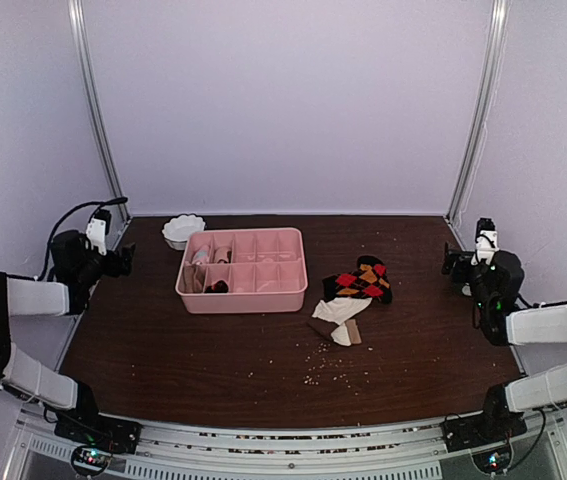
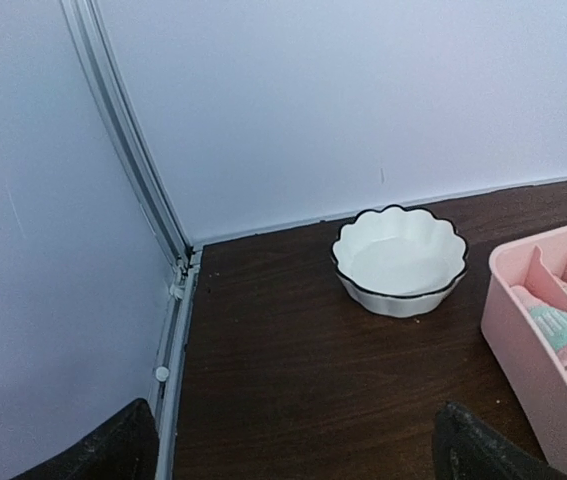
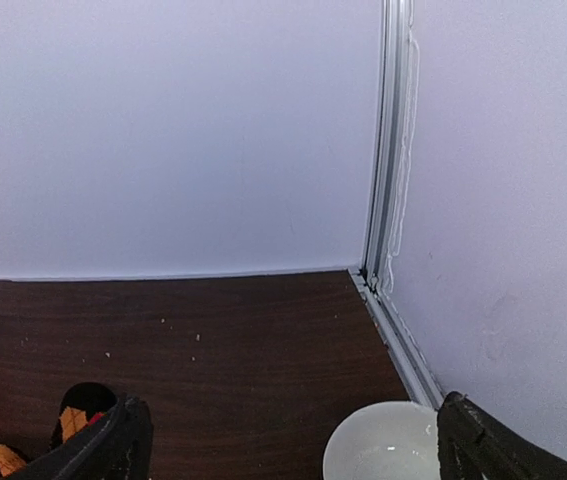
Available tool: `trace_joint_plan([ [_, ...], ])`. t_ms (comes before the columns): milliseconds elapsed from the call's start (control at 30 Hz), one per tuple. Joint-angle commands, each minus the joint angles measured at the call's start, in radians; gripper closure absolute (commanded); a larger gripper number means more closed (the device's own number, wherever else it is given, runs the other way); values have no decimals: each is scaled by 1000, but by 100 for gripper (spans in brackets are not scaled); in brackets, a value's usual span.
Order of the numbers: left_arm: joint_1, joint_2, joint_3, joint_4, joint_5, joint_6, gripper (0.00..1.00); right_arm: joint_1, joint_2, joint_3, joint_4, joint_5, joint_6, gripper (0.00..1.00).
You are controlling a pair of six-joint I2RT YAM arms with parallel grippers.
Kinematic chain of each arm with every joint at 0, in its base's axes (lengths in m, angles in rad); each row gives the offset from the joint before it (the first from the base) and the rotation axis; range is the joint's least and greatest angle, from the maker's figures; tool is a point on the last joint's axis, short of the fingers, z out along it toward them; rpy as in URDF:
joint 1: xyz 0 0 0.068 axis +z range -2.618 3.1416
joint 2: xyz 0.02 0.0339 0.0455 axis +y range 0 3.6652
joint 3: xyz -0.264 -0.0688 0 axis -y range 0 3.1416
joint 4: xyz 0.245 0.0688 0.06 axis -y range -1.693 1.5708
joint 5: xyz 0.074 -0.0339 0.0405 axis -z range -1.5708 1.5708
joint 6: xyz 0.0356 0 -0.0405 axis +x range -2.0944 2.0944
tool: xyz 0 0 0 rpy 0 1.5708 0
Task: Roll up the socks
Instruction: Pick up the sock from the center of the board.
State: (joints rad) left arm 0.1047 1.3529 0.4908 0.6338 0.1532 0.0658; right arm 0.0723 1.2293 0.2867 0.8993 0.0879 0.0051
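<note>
Socks point(image 1: 361, 283) lie heaped — right of pink tray point(image 1: 243, 299).

A lab booth, shown by white walls point(image 1: 283, 100) and aluminium posts point(image 1: 98, 110).

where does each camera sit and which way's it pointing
Top external: above and behind the arms, looking down over the table to the back wall; both arms, left hand and right hand, show at the sides.
Left wrist: on the left arm, facing the back left corner and white bowl; its fingertips show bottom, wide apart.
Right wrist: on the right arm, facing the back right corner; fingertips at bottom, argyle sock lower left.
Shared: top and left wrist both show the bowl and pink tray.
</note>
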Motion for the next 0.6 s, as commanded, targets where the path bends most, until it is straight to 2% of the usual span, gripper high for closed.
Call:
trace_joint_plan([
  [0, -2, -43, 277, -473, 50, 47, 2, -6, -190, 103, -281, 20, 35, 0],
  [33, -3, -38, 330, -559, 66, 63, 2, -5, -210, 131, -379, 45, 65, 0],
  [133, -2, -29, 442, -747, 122, 125, 2, -10, -197, 232, -615, 205, 381, 0],
  [167, -2, -30, 465, -798, 153, 168, 2, -21, -184, 331, -761, 134, 392, 0],
  [200, -3, -32, 486, -849, 180, 196, 2, -24, -167, 385, -830, 41, 339, 0],
  [267, -3, -36, 522, -939, 224, 229, 2, -14, -155, 420, -877, -126, 294, 0],
  [300, -3, -37, 542, -986, 248, 248, 2, 19, -170, 412, -864, -151, 273, 0],
  [400, -11, -29, 567, -1104, 317, 305, 2, 218, -190, 422, -931, 1, 203, 0],
  [567, -69, -7, 577, -1221, 319, 387, 2, 561, -71, 438, -1039, 110, 253, 0],
])
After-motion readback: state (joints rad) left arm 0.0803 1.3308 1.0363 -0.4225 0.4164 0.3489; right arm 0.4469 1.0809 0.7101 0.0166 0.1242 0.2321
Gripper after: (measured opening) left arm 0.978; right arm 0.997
